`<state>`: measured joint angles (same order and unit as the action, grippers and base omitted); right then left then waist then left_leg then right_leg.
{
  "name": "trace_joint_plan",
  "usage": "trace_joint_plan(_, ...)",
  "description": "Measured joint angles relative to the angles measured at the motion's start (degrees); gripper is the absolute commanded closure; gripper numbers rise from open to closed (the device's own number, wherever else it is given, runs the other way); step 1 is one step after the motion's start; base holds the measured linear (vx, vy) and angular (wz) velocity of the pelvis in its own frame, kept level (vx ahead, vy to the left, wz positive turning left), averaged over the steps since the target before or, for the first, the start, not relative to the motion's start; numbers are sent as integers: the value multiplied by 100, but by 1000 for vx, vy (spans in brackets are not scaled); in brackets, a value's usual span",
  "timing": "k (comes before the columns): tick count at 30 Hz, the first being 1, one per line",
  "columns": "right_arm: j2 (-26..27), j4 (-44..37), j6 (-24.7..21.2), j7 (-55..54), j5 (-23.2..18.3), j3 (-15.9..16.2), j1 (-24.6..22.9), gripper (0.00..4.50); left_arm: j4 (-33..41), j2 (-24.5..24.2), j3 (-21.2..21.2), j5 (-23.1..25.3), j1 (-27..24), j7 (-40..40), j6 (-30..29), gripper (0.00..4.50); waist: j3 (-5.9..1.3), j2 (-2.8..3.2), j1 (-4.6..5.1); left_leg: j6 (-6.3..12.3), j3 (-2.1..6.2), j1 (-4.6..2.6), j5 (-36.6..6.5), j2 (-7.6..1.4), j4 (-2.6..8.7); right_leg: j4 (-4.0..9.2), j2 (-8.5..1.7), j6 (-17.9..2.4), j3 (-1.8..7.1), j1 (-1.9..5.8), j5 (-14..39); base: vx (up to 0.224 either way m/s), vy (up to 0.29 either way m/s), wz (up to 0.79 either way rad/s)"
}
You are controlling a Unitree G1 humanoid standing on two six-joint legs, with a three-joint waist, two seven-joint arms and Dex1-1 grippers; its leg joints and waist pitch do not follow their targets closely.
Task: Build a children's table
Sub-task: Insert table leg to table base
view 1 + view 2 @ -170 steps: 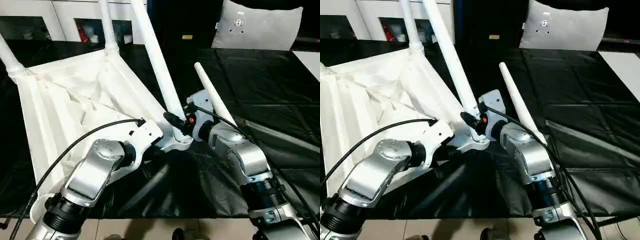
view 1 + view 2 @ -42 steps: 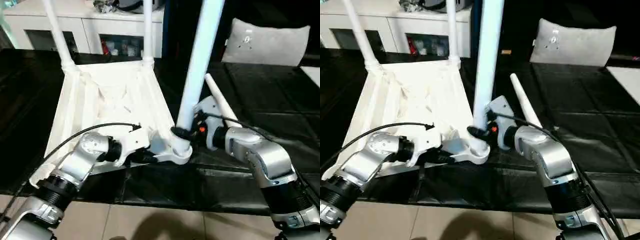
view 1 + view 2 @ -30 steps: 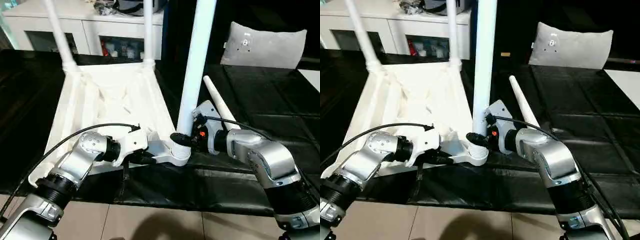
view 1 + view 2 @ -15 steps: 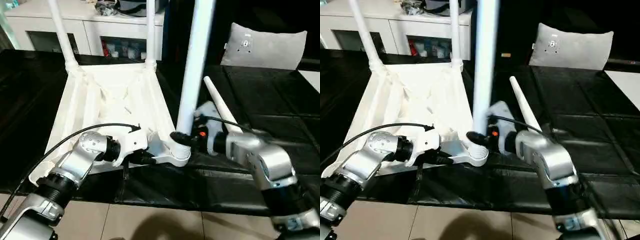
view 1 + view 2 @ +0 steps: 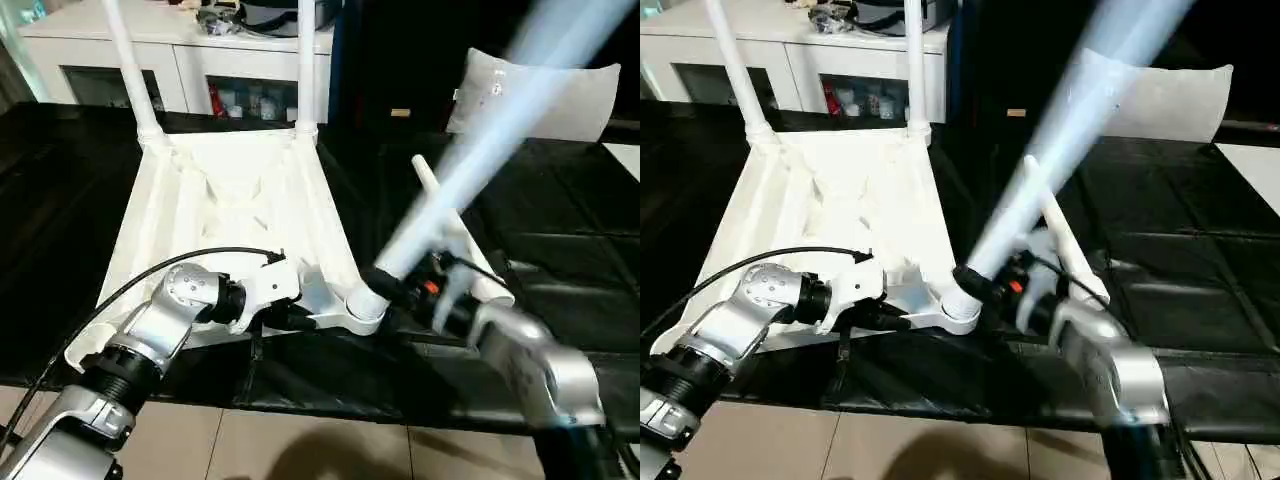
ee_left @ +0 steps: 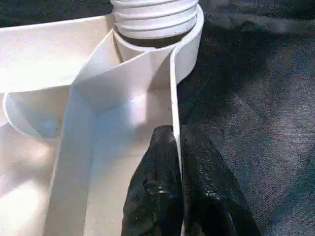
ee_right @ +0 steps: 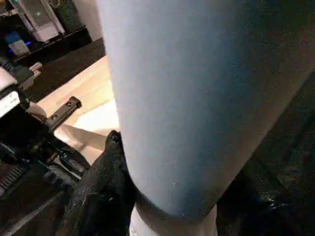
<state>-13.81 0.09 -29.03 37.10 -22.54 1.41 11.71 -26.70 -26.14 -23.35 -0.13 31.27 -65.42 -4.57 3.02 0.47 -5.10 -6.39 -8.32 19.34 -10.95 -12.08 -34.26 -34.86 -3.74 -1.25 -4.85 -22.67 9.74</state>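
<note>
Third leg [image 5: 470, 165], upright a second ago, now tips right in right gripper [image 5: 385, 285] jaws, foot at corner socket [image 5: 362, 305]; not seated. Left gripper [image 6: 174, 162] jaws pinch tabletop [image 5: 220, 200] rim.

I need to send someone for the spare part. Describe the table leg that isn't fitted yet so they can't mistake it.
Start at the upside-down white table top on the black sheet. Just to its right a loose white leg lies flat on the sheet, behind the robot's right arm. The other legs rise from corner sockets; this one sits in none.
</note>
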Motion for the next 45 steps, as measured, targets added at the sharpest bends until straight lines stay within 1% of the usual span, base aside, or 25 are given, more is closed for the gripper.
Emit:
trace_joint_plan(2,-82,2,199,-50,136,159,-22,262,-20,6,-2,1,1,0,0,450,-1,10,13,1,1,-11,-1,7,2,2,-8,6,-2,9,4,0,0,0)
trace_joint_plan(5,-190,-17,351,-65,361,387,29,262,-67,12,-4,22,8,5,-2,450,3,21,47,2,10,-36,-1,10,5,24,-13,10,-21,46,6,0,0,0)
trace_joint_plan(7,-327,-19,427,-33,592,621,156,262,-70,9,-9,50,8,17,-9,450,5,37,102,3,31,-43,-2,7,13,76,-12,10,-53,79,6,0,0,0)
trace_joint_plan(9,-421,-9,457,23,773,799,251,262,-70,-1,-12,57,9,15,-10,450,4,36,159,4,33,-31,-2,12,23,112,-17,10,-57,86,6,0,0,0)
trace_joint_plan(11,-506,14,457,130,868,920,361,262,-69,-6,-16,62,10,6,-10,450,4,34,187,7,32,-29,-4,15,23,122,-36,10,-60,90,6,0,0,0)
trace_joint_plan(15,-711,45,434,412,944,1111,499,262,-56,-19,-38,60,25,-72,-9,450,3,15,213,13,24,-26,-7,20,25,132,-56,12,-61,93,7,0,0,0)
trace_joint_plan(17,-847,72,430,598,982,1237,617,262,-55,-55,-71,61,60,-132,-7,450,-2,-5,214,15,22,-25,-8,20,35,132,-56,14,-60,92,8,0,0,0)
trace_joint_plan(18,-862,72,430,660,982,1250,624,262,-55,-75,-75,61,68,-156,-5,450,0,-31,216,17,17,-26,-9,20,49,132,-56,14,-57,92,8,0,0,0)
trace_joint_plan(20,-855,98,430,739,979,1268,668,262,-58,-134,-76,76,111,-217,9,450,5,-61,232,17,12,-24,-9,20,78,132,-56,19,-57,91,11,0,0,0)
trace_joint_plan(21,-842,121,430,789,977,1272,700,262,-75,-166,-79,112,155,-270,29,450,23,-94,250,16,7,-27,-9,21,100,134,-56,22,-55,87,12,0,0,0)
trace_joint_plan(23,-819,226,430,846,977,1302,850,262,-177,-225,-107,158,310,-340,90,450,58,-130,275,16,7,-25,-9,22,126,140,-53,22,-57,75,13,0,0,0)
trace_joint_plan(24,-810,273,430,871,977,1322,938,262,-231,-260,-120,191,413,-381,113,450,100,-151,297,16,5,-25,-9,23,140,142,-53,22,-56,71,13,0,0,0)
trace_joint_plan(25,-803,281,431,887,977,1322,974,262,-242,-282,-120,217,458,-406,127,450,127,-172,308,16,4,-25,-9,23,148,145,-53,22,-57,67,13,0,0,0)
trace_joint_plan(27,-800,319,431,938,978,1334,1062,262,-333,-316,-120,220,555,-452,206,450,172,-193,321,15,3,-27,-9,23,167,160,-53,22,-57,66,13,0,0,0)
trace_joint_plan(30,-798,378,432,979,980,1350,1219,262,-452,-372,-120,222,722,-513,302,450,272,-241,340,15,6,-27,-9,25,194,183,-55,22,-55,57,13,0,0,0)
trace_joint_plan(34,-754,465,437,1006,1015,1372,1363,262,-505,-437,-110,221,812,-531,363,450,354,-270,351,15,11,-28,-9,25,201,188,-58,22,-53,45,13,0,0,0)
trace_joint_plan(36,-721,465,448,1006,1049,1372,1380,262,-466,-466,-95,220,811,-532,329,450,374,-279,354,15,12,-30,-9,26,215,197,-58,22,-55,41,13,0,0,0)
trace_joint_plan(38,-682,465,450,987,1071,1372,1391,262,-336,-491,-20,218,738,-528,188,450,380,-278,354,15,12,-31,-9,26,237,218,-57,22,-62,35,13,0,0,0)
trace_joint_plan(40,-587,450,448,918,1085,1372,1383,262,120,-571,126,200,509,-444,-234,450,383,-267,384,15,10,-27,-9,28,256,239,-57,22,-64,17,13,0,0,0)
trace_joint_plan(41,-530,436,442,850,1084,1371,1364,262,410,-600,236,147,344,-369,-527,450,395,-243,407,14,10,-20,-8,29,257,240,-57,22,-64,17,13,0,0,0)
trace_joint_plan(42,-458,377,430,744,1084,1370,1311,262,755,-641,340,91,152,-257,-910,450,397,-239,449,14,10,-26,-8,30,255,241,-57,22,-63,20,13,0,0,0)
trace_joint_plan(44,-385,309,398,605,1084,1365,1281,262,1159,-658,461,39,-43,-133,-1376,450,406,-226,514,14,6,-25,-8,33,257,249,-57,21,-58,12,13,0,0,0)
trace_joint_plan(45,-271,292,330,422,1084,1319,1271,262,1557,-618,582,-3,-252,87,-1771,450,412,-217,554,14,4,-16,-8,34,253,252,-57,21,-56,0,13,0,0,0)
